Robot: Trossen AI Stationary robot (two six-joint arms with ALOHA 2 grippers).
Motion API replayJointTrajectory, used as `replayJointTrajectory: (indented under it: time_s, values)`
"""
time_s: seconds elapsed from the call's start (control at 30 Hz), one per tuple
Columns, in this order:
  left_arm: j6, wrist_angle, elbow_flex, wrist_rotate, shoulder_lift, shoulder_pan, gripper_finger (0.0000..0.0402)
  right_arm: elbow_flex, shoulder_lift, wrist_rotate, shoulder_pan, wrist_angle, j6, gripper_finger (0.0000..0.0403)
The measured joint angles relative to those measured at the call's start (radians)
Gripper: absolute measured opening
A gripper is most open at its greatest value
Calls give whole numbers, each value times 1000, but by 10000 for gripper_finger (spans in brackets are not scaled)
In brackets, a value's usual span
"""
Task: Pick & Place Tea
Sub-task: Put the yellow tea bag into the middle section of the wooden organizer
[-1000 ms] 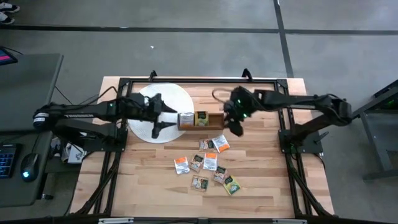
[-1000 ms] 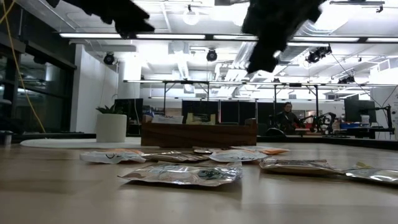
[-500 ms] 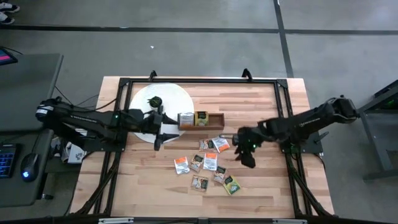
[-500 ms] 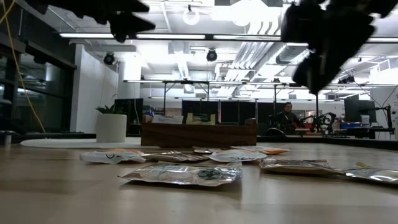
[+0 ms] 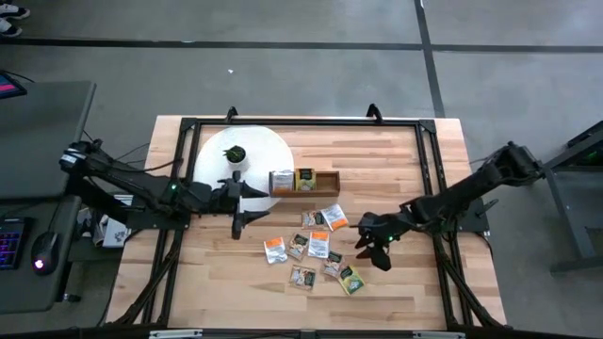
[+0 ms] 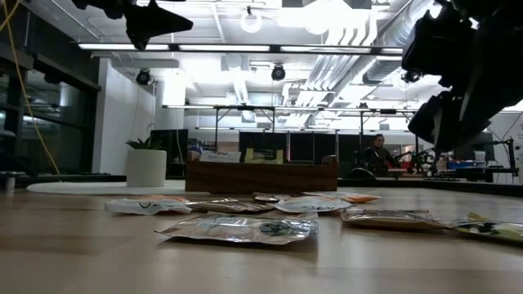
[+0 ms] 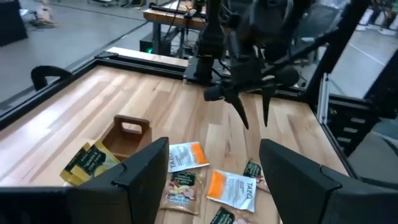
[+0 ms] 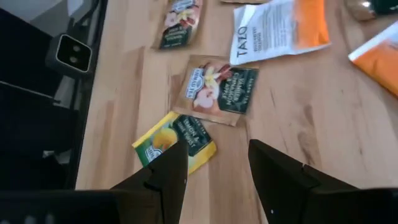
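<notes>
Several small flat tea sachets lie loose on the wooden table near its middle, orange-and-white, green-and-yellow and brownish. A few more sachets stand in the long brown wooden box. My right gripper is open and empty, just right of the cluster. In its wrist view a green-and-yellow sachet and a brownish one lie flat ahead of the fingers. My left gripper is open and empty, above the table to the box's near left, by the white disc.
The large white round disc with a small potted plant on it lies at the far left of the table. A black frame runs round the table's edges. Bare wood shows at the near left and far right.
My right gripper has gone from above the box's right end toward the table's near edge and a little right, ending beside the loose sachets. My left gripper has drifted toward the near edge, away from the disc. The sachets and the box have stayed where they were.
</notes>
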Motion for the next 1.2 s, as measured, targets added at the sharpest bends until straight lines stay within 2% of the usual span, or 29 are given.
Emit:
replayJointTrajectory:
  time_s: [0.23,0.4,0.57,0.77,0.97,1.1,1.2]
  values:
    - [-14,41,0,-28,26,-36,248,-29,86,-37,7,127,16,168]
    - [-9,34,0,12,52,-35,248,-26,170,-81,7,223,55,204]
    - [2,30,0,57,69,-35,248,-26,230,-89,7,229,78,245]
    - [10,28,0,77,71,-34,248,-5,277,-92,30,232,57,256]
    - [29,28,0,91,71,-34,248,96,314,-97,52,99,-76,257]
    - [29,28,0,105,71,-34,248,179,347,-42,63,-76,-188,257]
    - [29,28,0,112,70,-34,248,211,363,-7,65,-132,-233,257]
